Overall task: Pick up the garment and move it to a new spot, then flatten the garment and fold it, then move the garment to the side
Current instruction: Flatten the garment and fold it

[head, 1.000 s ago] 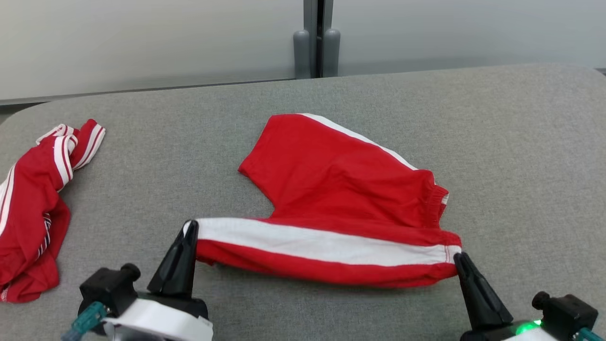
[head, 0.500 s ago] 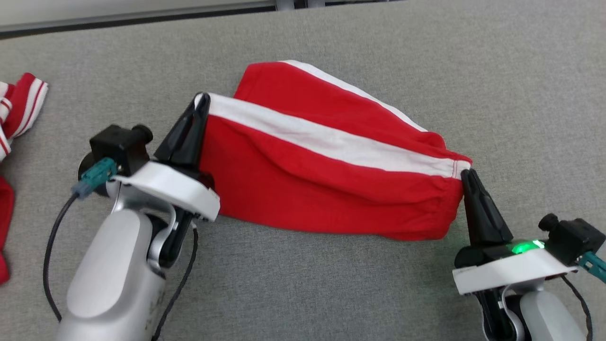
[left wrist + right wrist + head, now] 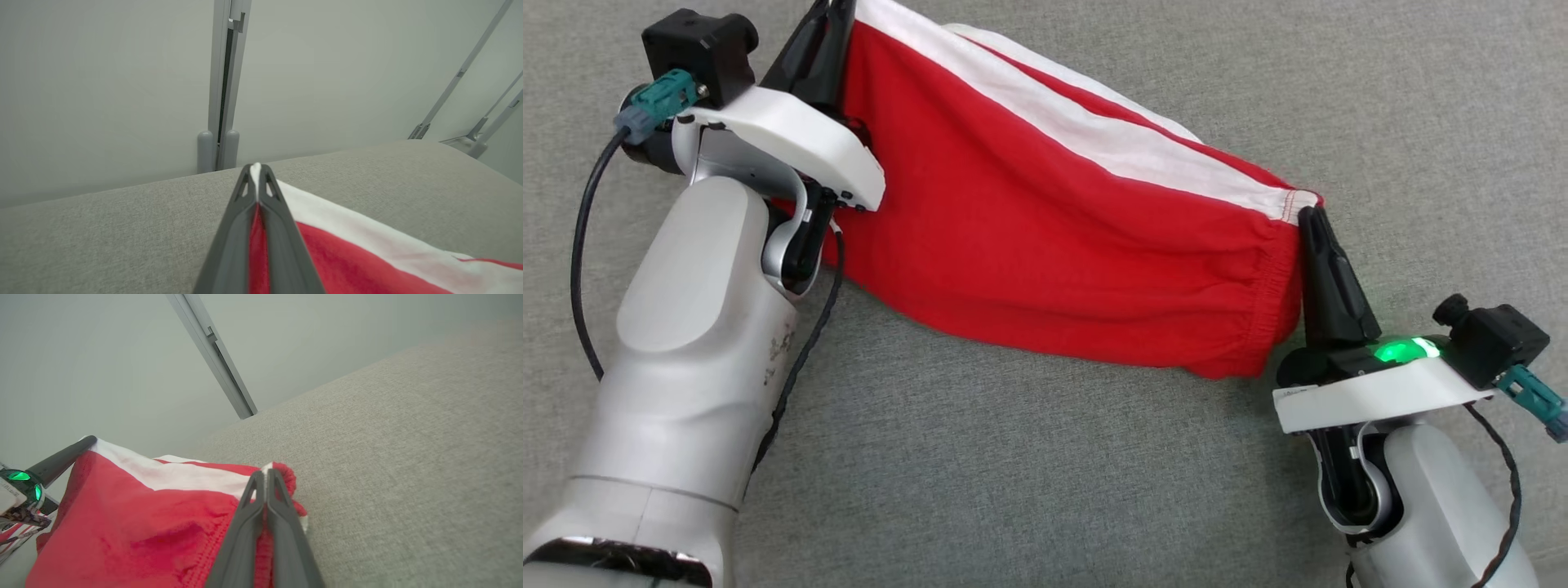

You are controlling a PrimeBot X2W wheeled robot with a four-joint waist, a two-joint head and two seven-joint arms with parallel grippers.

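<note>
Rising from the near edge of the head view, the left forearm (image 3: 686,343) and right forearm (image 3: 1429,490) reach out over the grey table (image 3: 1013,457). A black cable (image 3: 578,245) loops beside the left forearm, and a green light (image 3: 1396,351) glows on the right wrist.

Past the wrists, the right gripper (image 3: 1308,216) has its two dark fingers pressed together on the corner of the garment (image 3: 1054,237) where the white stripe (image 3: 1094,131) meets the gathered waistband (image 3: 1278,278). In the right wrist view a bit of red and white cloth pokes out between the fingertips.

The garment, a pair of red shorts, stretches slantwise between the two grippers, folded over along the stripe, with the stripe running along its far edge. Its red body sags down toward the table on the near side. Whether that low edge touches the table I cannot tell.

Farther out and to the left, the left gripper (image 3: 256,171) is clamped on the other end of the stripe. In the left wrist view its fingers are closed flat on red cloth, with a tip of white showing at the very end.

Beyond the garment the table runs on to a rounded far edge. Behind it stands a pale wall (image 3: 102,81), with a grey upright post (image 3: 222,81) rising from the table's back.
</note>
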